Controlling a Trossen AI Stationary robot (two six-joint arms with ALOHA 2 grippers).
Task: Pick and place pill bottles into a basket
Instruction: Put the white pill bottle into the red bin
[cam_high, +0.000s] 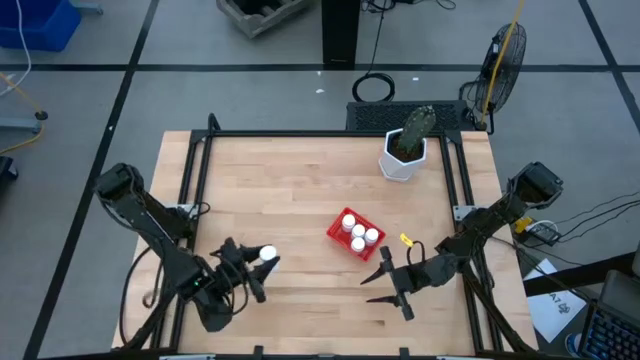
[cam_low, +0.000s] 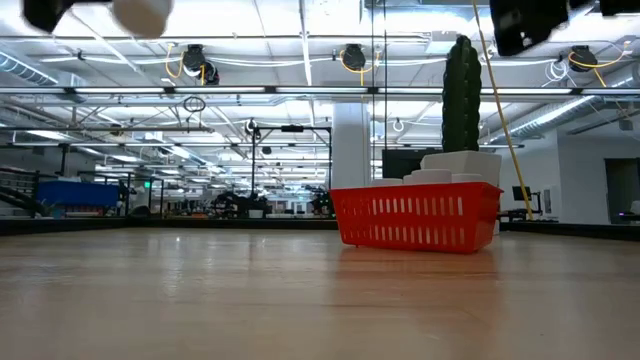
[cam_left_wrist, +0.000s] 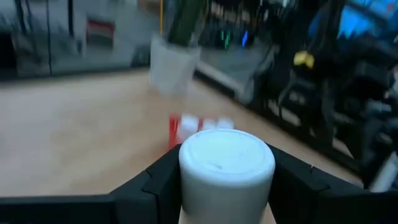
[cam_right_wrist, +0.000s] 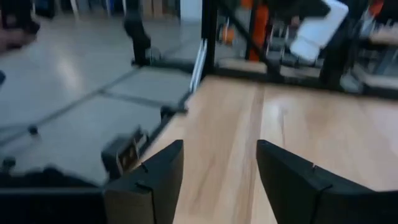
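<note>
My left claw (cam_high: 250, 262) hovering near front-left corner of table (cam_high: 290, 180), clenching upright pill bottle (cam_left_wrist: 226, 171), long axis vertical. Right claw (cam_high: 385, 277) near front-right, released, empty. Red basket (cam_high: 340, 236) lying beyond, mid-table, toward right; four bottles (cam_high: 358, 232) sitting inside.
</note>
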